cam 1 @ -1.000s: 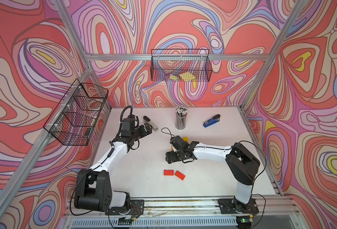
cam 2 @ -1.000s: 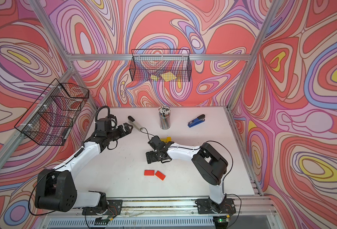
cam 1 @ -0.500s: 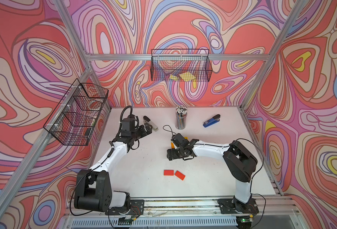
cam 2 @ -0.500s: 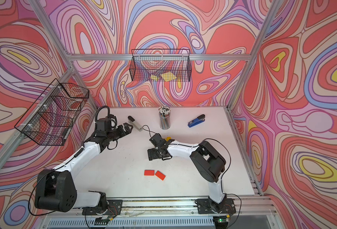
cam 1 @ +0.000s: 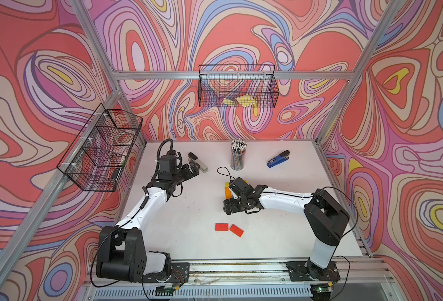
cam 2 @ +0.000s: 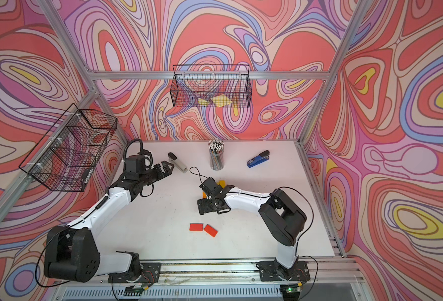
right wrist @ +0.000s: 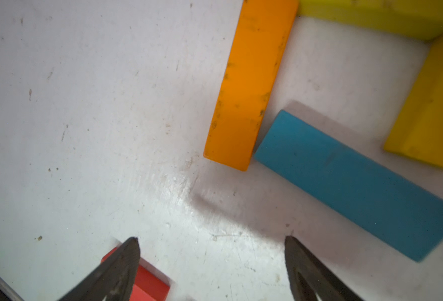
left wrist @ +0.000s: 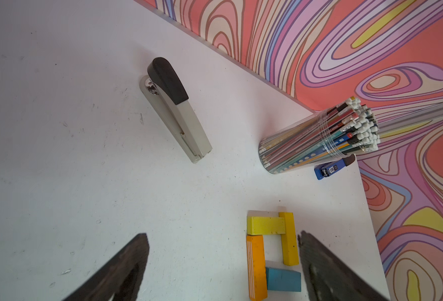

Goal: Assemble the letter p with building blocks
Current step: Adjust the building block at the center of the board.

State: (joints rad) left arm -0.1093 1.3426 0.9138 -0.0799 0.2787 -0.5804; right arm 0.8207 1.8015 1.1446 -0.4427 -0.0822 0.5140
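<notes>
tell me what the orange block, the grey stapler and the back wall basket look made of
Orange block: probably painted wood; matte colour, pale stripes along one side, with grime and worn paint along the edges.
Grey stapler: likely a painted metal body with a smooth black plastic cap; a shiny metal plate shows at the open end.
Back wall basket: thin metal wire mesh, black coated.

right hand [right wrist: 212, 238] | drawn back slightly | orange block [cam 1: 227, 193] uncovered

Orange bar [right wrist: 244, 83], teal bar [right wrist: 356, 182], yellow bars [left wrist: 266, 225], red bars [cam 1: 221, 227], swirl-patterned walls [cam 1: 59, 78]
</notes>
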